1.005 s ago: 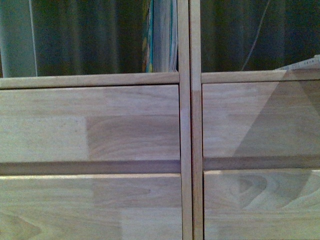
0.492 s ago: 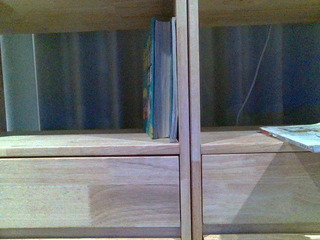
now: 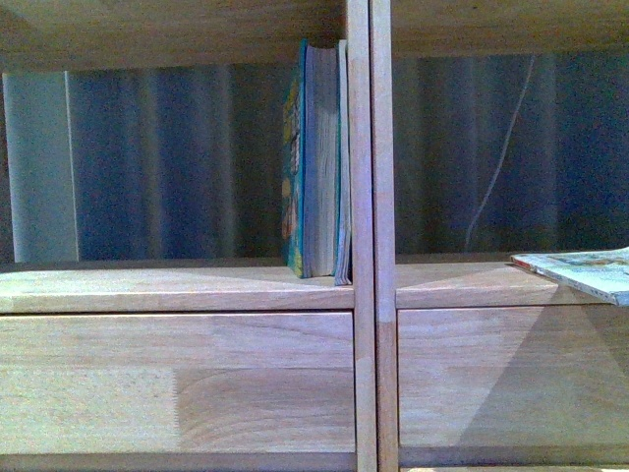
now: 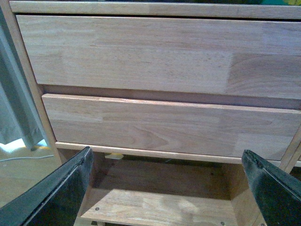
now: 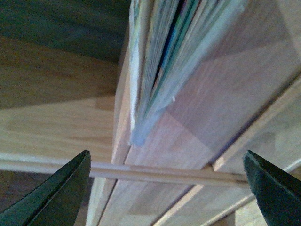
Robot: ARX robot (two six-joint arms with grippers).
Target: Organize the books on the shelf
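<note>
The light-wood shelf (image 3: 177, 290) fills the front view. A few books (image 3: 316, 162) stand upright in its left compartment, pressed against the centre divider (image 3: 371, 197), with a teal spine outermost. Another book (image 3: 585, 267) lies flat at the right edge of the right compartment. Neither gripper shows in the front view. My left gripper (image 4: 167, 162) is open below two drawer fronts (image 4: 160, 54), empty. My right gripper (image 5: 167, 165) is open and empty, with the edges of several thin books (image 5: 162, 56) beyond it, close to a shelf panel.
A dark striped curtain (image 3: 177, 157) hangs behind the open-backed compartments, with a thin white cord (image 3: 496, 157) on the right. A lower compartment floor (image 4: 155, 207) shows under the drawers. A pale curtain and floor (image 4: 16, 122) lie beside the shelf's side.
The front view has risen: a second ago drawer fronts filled it, now the open compartments with the upright books and the flat book are in full view. Little shift over the last half second.
</note>
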